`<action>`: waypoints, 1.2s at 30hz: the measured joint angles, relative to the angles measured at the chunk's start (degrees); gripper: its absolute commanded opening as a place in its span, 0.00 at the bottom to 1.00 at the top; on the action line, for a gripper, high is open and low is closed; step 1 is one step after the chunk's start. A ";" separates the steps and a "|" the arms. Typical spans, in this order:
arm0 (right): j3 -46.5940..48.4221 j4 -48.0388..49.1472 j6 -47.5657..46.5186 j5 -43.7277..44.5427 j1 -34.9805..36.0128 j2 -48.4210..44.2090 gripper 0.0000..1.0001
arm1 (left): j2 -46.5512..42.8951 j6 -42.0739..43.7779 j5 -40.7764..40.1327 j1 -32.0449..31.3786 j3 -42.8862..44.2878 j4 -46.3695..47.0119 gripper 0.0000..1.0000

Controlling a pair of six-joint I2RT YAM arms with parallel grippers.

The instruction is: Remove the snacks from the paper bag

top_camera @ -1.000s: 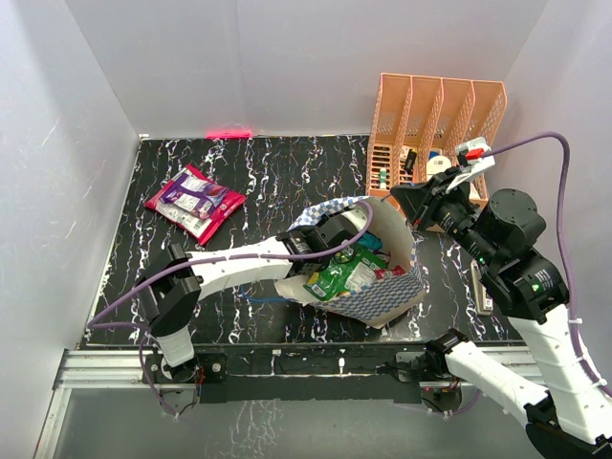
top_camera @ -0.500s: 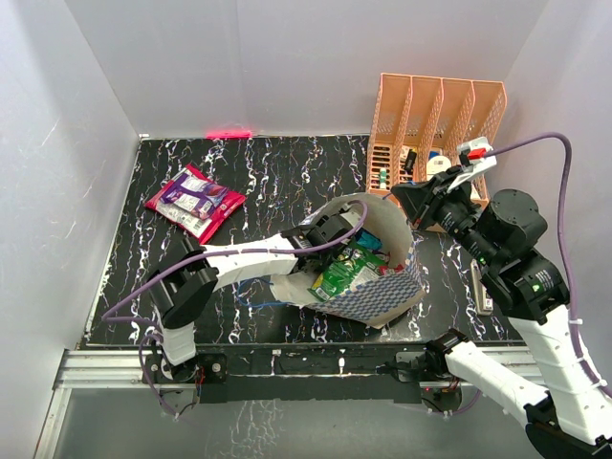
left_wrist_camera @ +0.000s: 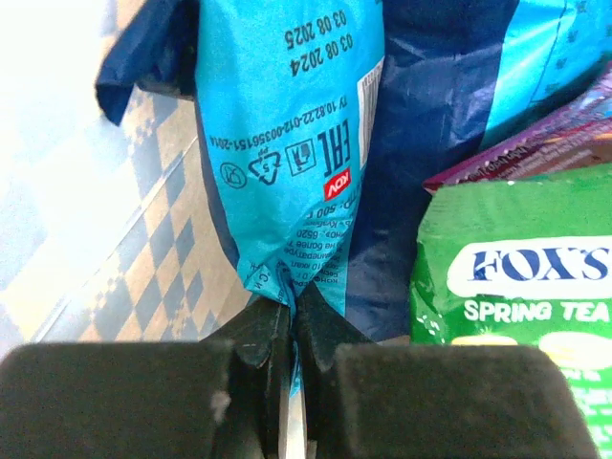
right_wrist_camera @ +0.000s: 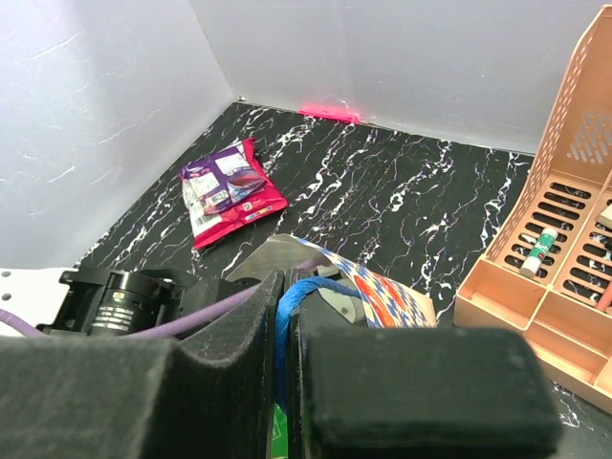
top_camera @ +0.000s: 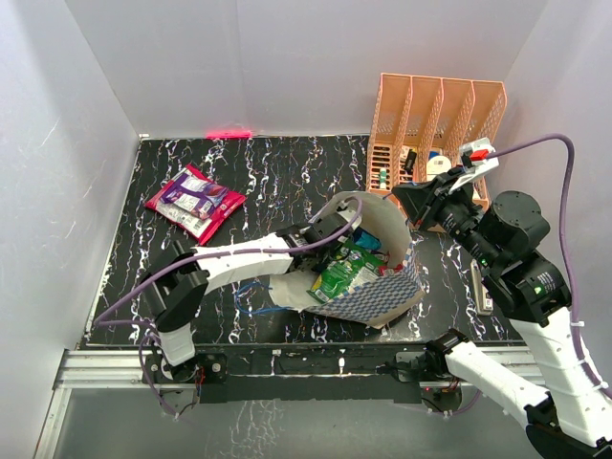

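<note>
**Operator:** Where do things stand?

**Spotter:** On the black marbled table (top_camera: pixel 287 177), your paper bag (top_camera: pixel 382 298) is tipped with its mouth toward the left arm. Most of the snacks are inside. The pink and purple packets (top_camera: pixel 194 201) lie out at the far left, well apart from it.

**Operator:** And my grippers?

**Spotter:** Your right gripper (right_wrist_camera: pixel 285 316) is pressed together on the bag's blue cord handle (right_wrist_camera: pixel 290 304), which holds the mouth up. Your left gripper (left_wrist_camera: pixel 292 320) is deep in the bag. It pinches only the crimped end seam of a blue packet (left_wrist_camera: pixel 287 143), with a green packet (left_wrist_camera: pixel 516 287) just beside it.

**Operator:** What could spoil it?

**Spotter:** That seam is a thin, slick hold. If you pull fast, I judge it may slide out of the jaws. The blue packet lies against its neighbours, so it could drag the green one along or snag on the bag's rim. If your right arm tugs the cord, the whole bag may shift or tear at the handle.
</note>
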 measured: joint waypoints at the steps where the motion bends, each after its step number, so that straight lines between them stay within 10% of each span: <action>1: 0.00 0.00 0.00 0.00 0.00 -0.02 0.07 | -0.42 -0.09 0.33 0.00 0.00 -0.42 0.00; 21: 0.00 1.79 0.33 -0.24 0.00 -0.61 0.07 | -24.50 -1.51 18.84 0.02 -2.29 -7.74 0.00; 36: 0.00 4.87 2.29 -4.39 0.00 3.23 0.07 | -24.44 0.17 25.22 -1.81 0.79 -8.52 0.00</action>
